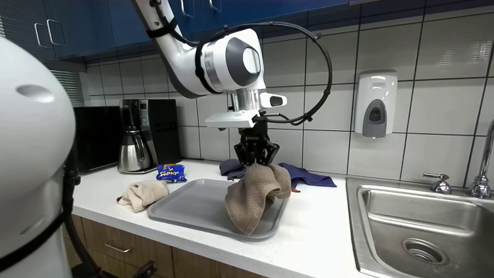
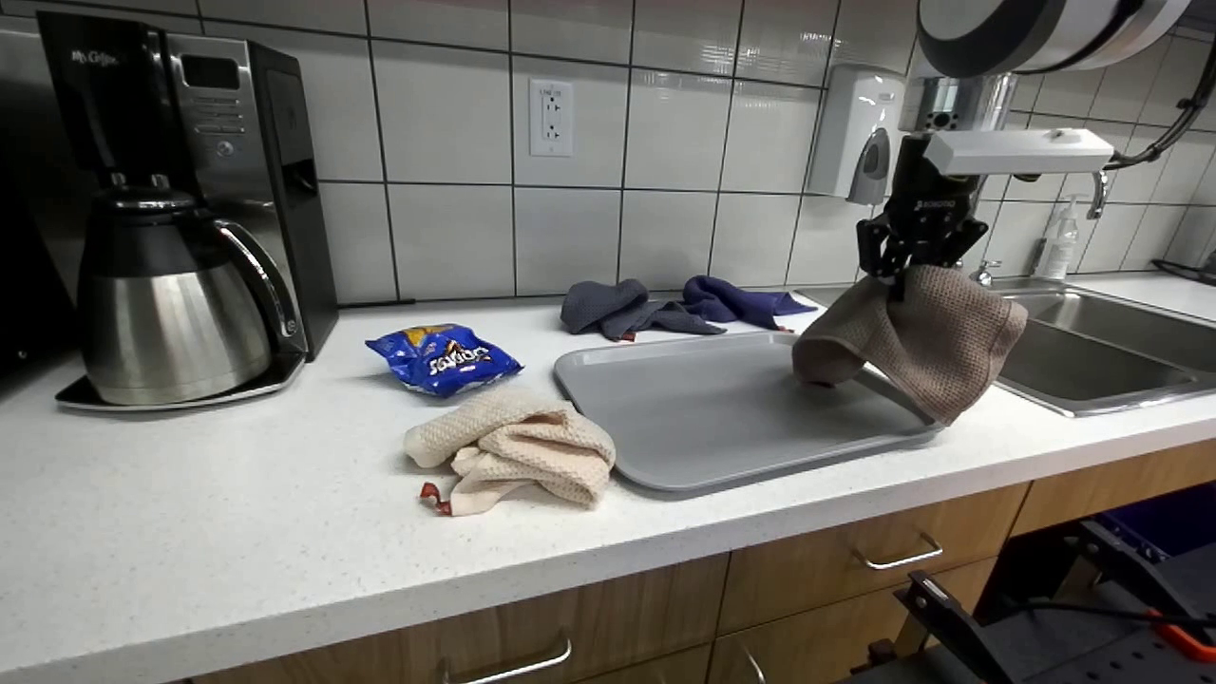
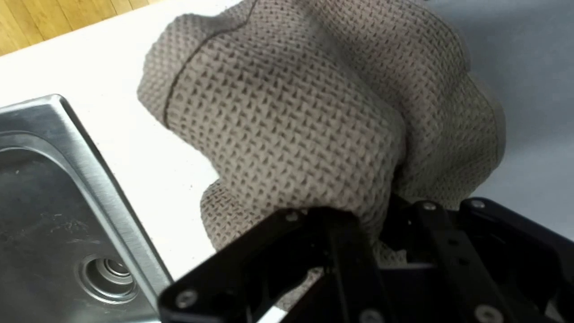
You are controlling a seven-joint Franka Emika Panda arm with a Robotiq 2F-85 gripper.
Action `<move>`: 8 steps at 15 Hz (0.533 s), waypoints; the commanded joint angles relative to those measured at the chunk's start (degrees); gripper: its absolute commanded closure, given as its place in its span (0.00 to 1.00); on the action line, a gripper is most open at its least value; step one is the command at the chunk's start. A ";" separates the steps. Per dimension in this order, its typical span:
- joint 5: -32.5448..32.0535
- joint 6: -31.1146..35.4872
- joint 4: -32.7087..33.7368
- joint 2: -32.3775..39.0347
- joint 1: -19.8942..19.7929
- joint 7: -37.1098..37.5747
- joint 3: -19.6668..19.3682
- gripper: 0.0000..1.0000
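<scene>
A brown waffle-weave towel [image 1: 252,197] hangs in loose folds from my gripper [image 1: 256,159], which is shut on it and points downward. In an exterior view the same towel [image 2: 940,332] droops over the right end of a grey tray [image 2: 703,408]; whether its lower corners touch the tray I cannot tell. The wrist view is largely filled by the towel [image 3: 291,116], bunched between the dark fingers [image 3: 347,251], with the fingertips buried in cloth. Left of the tray lies a crumpled cream towel [image 2: 532,446]. A dark grey cloth [image 2: 617,309] and a navy cloth [image 2: 741,299] lie behind it.
A blue snack packet [image 2: 445,359] rests near the cream towel. At one end of the counter stands a coffee maker with a steel carafe [image 2: 176,323]. A steel sink [image 1: 355,216] is set in beyond the tray's far end. A soap dispenser [image 1: 375,104] hangs on the tiled wall.
</scene>
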 commanded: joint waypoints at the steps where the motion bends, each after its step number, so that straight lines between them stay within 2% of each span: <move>1: 0.58 0.48 2.42 2.53 0.18 -0.81 0.79 0.97; 8: 0.15 1.49 4.91 6.01 1.18 -0.71 1.03 0.97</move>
